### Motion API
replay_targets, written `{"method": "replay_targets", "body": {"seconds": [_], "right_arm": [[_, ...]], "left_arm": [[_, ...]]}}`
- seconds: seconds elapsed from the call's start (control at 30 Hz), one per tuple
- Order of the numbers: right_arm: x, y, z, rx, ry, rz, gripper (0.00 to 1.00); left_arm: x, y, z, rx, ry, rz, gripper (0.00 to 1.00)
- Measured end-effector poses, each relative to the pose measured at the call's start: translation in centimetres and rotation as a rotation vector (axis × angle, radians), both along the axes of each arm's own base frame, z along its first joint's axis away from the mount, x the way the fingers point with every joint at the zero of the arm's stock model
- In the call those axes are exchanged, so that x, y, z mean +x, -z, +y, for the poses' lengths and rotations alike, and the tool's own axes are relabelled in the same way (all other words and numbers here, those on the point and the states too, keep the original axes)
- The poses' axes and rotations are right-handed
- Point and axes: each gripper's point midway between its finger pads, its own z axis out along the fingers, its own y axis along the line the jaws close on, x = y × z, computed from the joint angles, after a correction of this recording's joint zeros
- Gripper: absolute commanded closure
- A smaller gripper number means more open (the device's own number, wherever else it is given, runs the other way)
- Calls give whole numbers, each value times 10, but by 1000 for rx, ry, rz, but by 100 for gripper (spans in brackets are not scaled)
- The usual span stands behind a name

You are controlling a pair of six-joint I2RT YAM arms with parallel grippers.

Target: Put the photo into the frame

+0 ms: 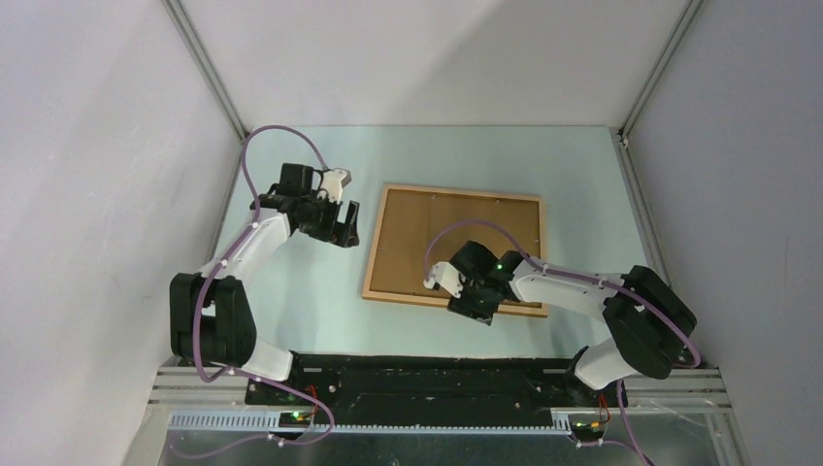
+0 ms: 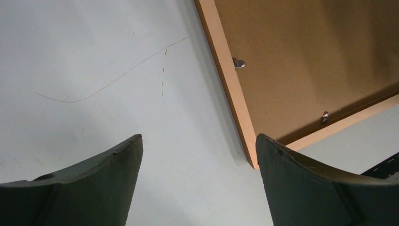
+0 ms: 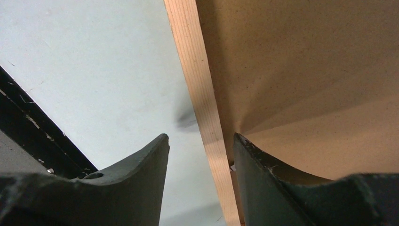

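The frame [image 1: 375, 243] lies back-up on the pale table, a plain brown backing board [image 1: 437, 243] sitting inside its light-wood moulding. The photo is hidden. My left gripper [image 1: 345, 233] is open and empty over bare table, just left of the frame's left side; in the left wrist view [image 2: 198, 141] the moulding [image 2: 226, 70] ends by the right finger. My right gripper [image 1: 476, 309] is open at the frame's near side. In the right wrist view [image 3: 200, 136] its fingers straddle the moulding [image 3: 193, 70], one over the table, one over the board [image 3: 306, 70]. A small white sliver shows beside the board's edge.
Small metal clips [image 2: 239, 63] sit along the inside of the moulding. The black base rail [image 3: 28, 127] runs close to the frame's near side. Grey walls close the table in on the left, right and back.
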Motion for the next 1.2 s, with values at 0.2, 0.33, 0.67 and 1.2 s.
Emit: {"method": "replay_targets", "body": {"seconds": [0.2,0.33,0.67,1.2], "right_arm": [[-2,6,-2,-25,2,10,54],[0,5,-2,-31,5,1,60],[6,5,-4,-50,-11,-30,95],[3,-21,2,-17,-62,31,100]], "left_arm": [[0,0,0,0,0,0,7],[0,0,0,0,0,0,7],[0,0,0,1,2,-2,7],[-29,-77,-6,11,120,-325,0]]}}
